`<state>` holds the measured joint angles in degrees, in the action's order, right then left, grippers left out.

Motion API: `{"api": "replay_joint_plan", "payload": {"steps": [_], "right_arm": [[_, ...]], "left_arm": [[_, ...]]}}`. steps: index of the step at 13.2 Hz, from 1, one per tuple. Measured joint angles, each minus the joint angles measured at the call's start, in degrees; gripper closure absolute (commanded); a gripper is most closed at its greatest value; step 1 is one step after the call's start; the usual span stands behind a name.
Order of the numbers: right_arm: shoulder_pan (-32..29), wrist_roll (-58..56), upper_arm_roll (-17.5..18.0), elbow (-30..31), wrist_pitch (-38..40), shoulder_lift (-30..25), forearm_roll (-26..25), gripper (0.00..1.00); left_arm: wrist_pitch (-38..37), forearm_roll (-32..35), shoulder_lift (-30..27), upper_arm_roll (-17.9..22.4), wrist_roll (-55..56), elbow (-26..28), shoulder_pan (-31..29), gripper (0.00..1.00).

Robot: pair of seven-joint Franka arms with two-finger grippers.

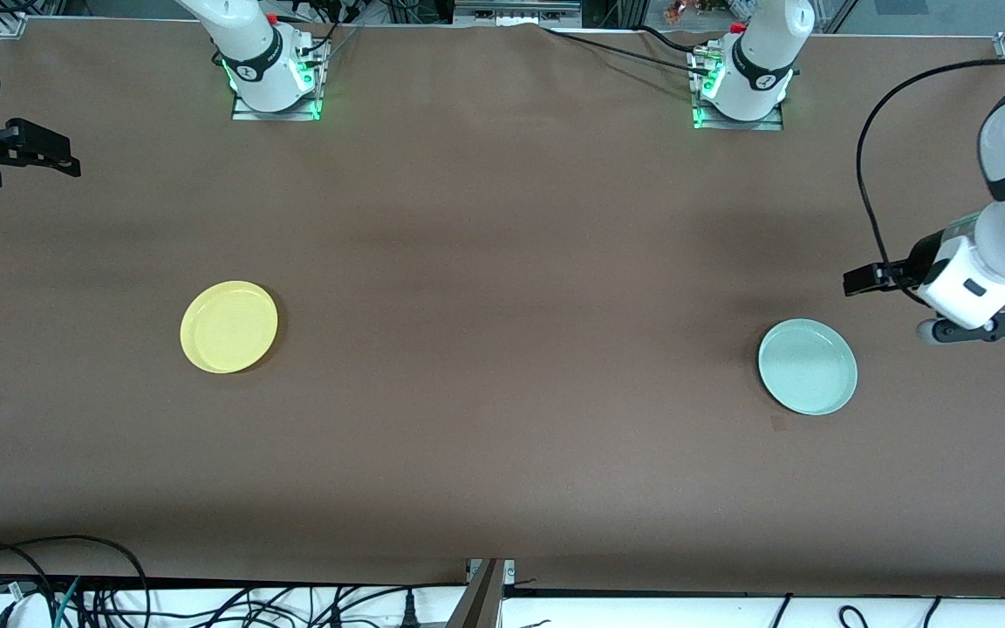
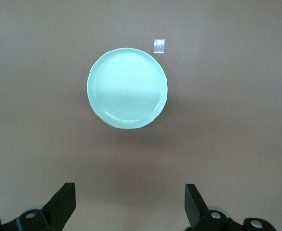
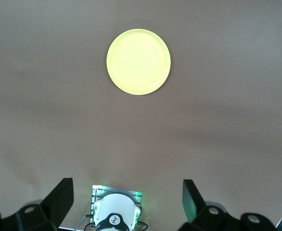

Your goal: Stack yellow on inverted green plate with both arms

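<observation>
Yellow plate: a round, shallow, bright yellow plastic plate (image 1: pixel 229 326) with a low raised rim, lying flat and rim-up on the brown table (image 1: pixel 502 366), toward my right arm's end. Its surface is plain and even, with a slightly paler ring just inside the rim.

Green plate: a round, shallow, pale mint-green plate (image 1: pixel 808 365) with a low rim, lying rim-up toward my left arm's end of the table, a little nearer to the front camera than the yellow one. From my left wrist its middle (image 2: pixel 127 88) shows faint concentric rings.

Spacing: the two plates are well apart, with bare brown table between them.

Tape mark: a small pale square patch (image 2: pixel 159 45) lies on the table just beside the green plate's rim, not touching it.

Left gripper: my left pincer (image 2: pixel 130 207) hangs in the air over the table near the green plate, fingers spread wide, holding nothing.

Right gripper: my right pincer (image 3: pixel 127 204) hangs over the table at my right arm's end, well away from the yellow plate (image 3: pixel 138 61), fingers spread wide and empty.
</observation>
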<state>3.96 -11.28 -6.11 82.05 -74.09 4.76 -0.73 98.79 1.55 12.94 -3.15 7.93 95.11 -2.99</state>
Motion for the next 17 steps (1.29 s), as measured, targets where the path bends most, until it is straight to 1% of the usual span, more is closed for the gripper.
{"api": "replay_joint_plan", "payload": {"steps": [5,8,10,12,15,17], "right_arm": [[-0.01,0.00,-0.01,-0.01,0.00,0.00,0.00,0.00],[-0.01,0.00,-0.02,-0.02,0.00,0.01,0.00,0.00],[-0.01,0.00,-0.02,-0.04,0.00,0.02,0.00,0.00],[-0.02,0.00,-0.02,-0.04,0.00,0.04,0.00,0.00],[-0.02,0.00,-0.03,-0.04,0.00,0.08,0.00,0.00],[-0.02,0.00,-0.03,-0.04,0.00,0.12,0.00,0.00]], "left_arm": [[13.15,0.69,0.63,0.16,-0.05,9.73,-1.41,0.00],[21.01,0.78,3.07,0.26,-0.76,14.24,-4.09,0.00],[24.94,1.86,6.31,0.32,-2.21,14.84,-5.82,0.00],[29.76,5.27,10.03,0.36,-2.38,14.96,-7.19,0.00],[37.43,6.25,15.17,0.42,-2.86,14.89,-9.37,0.00],[39.87,6.25,17.74,0.41,-2.85,14.00,-9.68,0.00]]}}
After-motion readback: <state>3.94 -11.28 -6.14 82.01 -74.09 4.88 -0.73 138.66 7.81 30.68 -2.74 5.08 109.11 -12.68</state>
